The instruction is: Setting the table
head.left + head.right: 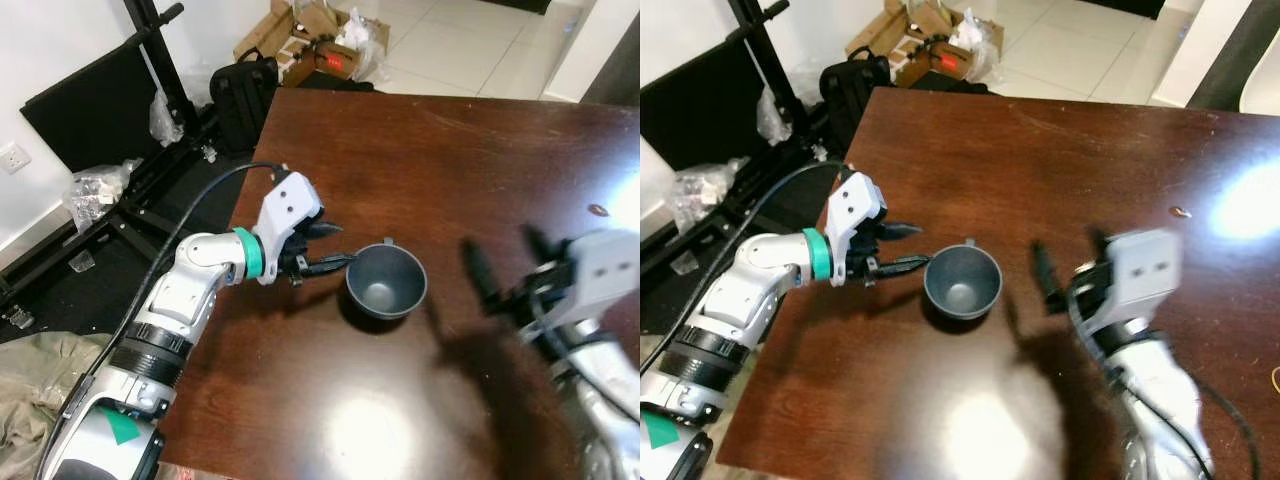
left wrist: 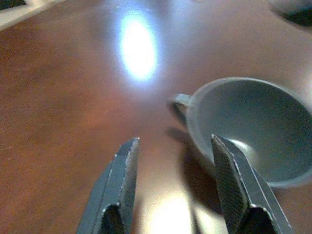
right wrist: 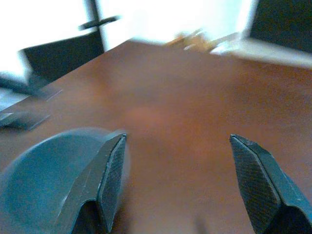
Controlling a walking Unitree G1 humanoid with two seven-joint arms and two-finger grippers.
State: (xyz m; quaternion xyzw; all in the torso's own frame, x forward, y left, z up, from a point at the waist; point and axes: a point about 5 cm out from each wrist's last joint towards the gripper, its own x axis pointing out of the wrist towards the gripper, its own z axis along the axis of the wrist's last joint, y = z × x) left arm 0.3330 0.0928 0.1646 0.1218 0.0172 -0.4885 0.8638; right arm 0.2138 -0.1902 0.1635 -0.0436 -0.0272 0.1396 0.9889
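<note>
A grey-blue cup stands upright on the dark brown table, its small handle on the far side. My left gripper is open just left of the cup, fingertips close to its rim, nothing between them. In the left wrist view the cup lies beyond one finger. My right gripper is open to the right of the cup, blurred by motion. The right wrist view has the cup partly behind one finger.
Off the table's left edge the floor holds a black stand, a black bag, plastic bags and cardboard boxes. A small crumb lies on the table at the right. Olive cloth lies at bottom left.
</note>
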